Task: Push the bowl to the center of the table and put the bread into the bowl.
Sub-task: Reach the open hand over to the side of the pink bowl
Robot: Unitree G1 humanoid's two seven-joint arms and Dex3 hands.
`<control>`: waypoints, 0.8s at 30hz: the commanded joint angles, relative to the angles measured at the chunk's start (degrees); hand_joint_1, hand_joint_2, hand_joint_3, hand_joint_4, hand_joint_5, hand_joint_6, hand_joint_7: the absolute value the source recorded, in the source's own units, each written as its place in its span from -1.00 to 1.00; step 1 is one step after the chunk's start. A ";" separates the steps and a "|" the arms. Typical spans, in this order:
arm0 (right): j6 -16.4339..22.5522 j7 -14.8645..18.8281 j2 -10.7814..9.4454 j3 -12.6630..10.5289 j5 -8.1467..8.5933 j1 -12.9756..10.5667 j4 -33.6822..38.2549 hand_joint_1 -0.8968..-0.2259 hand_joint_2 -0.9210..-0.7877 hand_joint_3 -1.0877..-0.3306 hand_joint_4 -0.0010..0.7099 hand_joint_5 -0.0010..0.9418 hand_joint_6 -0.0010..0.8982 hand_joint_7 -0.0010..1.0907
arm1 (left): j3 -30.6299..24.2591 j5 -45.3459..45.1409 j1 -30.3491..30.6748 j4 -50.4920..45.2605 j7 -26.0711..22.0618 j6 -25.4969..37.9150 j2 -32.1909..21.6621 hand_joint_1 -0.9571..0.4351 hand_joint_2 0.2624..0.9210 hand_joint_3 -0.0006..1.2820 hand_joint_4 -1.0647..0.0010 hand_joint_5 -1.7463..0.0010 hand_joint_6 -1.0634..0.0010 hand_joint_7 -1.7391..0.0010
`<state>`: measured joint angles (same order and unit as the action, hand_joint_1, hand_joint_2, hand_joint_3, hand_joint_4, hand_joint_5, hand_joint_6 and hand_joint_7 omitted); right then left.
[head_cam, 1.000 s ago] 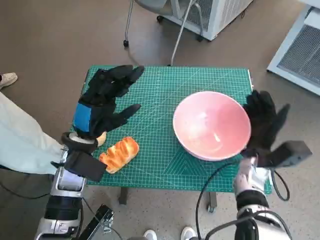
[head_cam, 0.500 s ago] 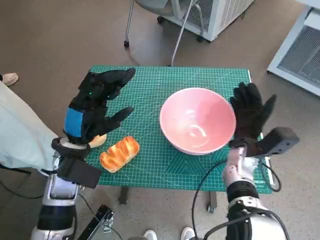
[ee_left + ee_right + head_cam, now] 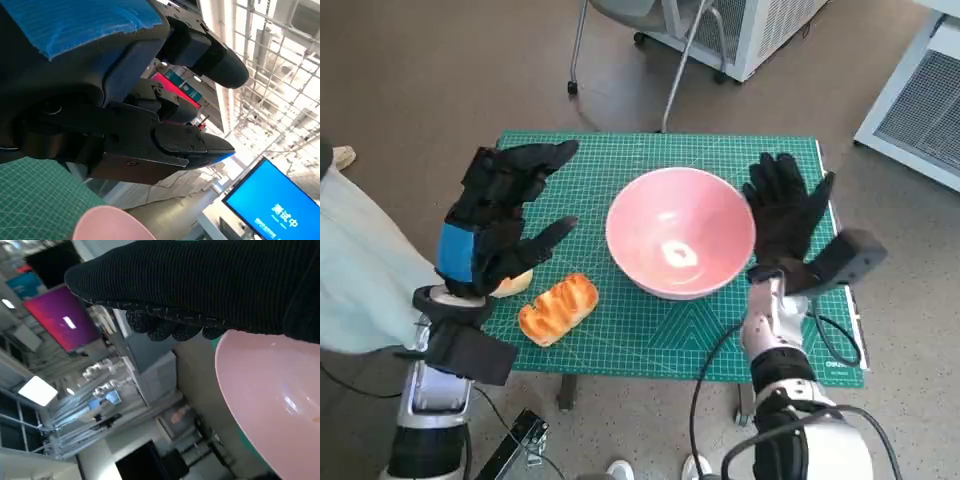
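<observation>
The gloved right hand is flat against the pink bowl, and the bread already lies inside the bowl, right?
Not quite. The right hand is against the pink bowl, but the bread lies on the green mat beside the bowl, which holds nothing. The head view shows it.

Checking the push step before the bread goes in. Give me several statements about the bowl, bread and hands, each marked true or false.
1. The pink bowl is empty. True.
2. The bread lies in the bowl. False: it lies on the green mat, beside the bowl.
3. The right hand is flat against the bowl's side. True.
4. The left hand grips the bread. False: it holds nothing, fingers spread.
</observation>
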<state>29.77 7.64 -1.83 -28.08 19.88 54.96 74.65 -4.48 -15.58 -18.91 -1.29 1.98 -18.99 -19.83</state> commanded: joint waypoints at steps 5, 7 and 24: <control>-3.60 -1.79 0.09 0.78 -1.70 0.72 1.07 0.51 -0.30 0.01 0.05 -1.00 -0.32 0.33 | -0.62 0.22 2.09 -2.45 -0.84 1.61 -0.45 0.19 0.99 -0.69 0.47 0.30 0.58 -0.06; -3.24 -1.84 0.60 1.23 -2.43 0.68 0.79 0.50 -0.29 -0.01 0.05 -0.99 -0.31 0.32 | -0.72 0.31 2.84 -3.27 -1.51 2.37 -0.76 0.18 0.99 -0.69 0.48 0.30 0.60 -0.06; 15.17 -2.52 6.16 11.59 -14.92 -0.79 -5.65 0.37 -0.56 0.06 0.37 -0.93 -0.36 0.27 | -5.27 1.90 14.17 -18.24 -18.10 20.47 -10.98 0.36 0.73 -0.98 0.38 0.95 0.27 0.59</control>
<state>41.67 5.30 3.54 -18.65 7.44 55.86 70.40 -8.48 -14.56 -6.91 -15.46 -12.59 -3.27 -28.41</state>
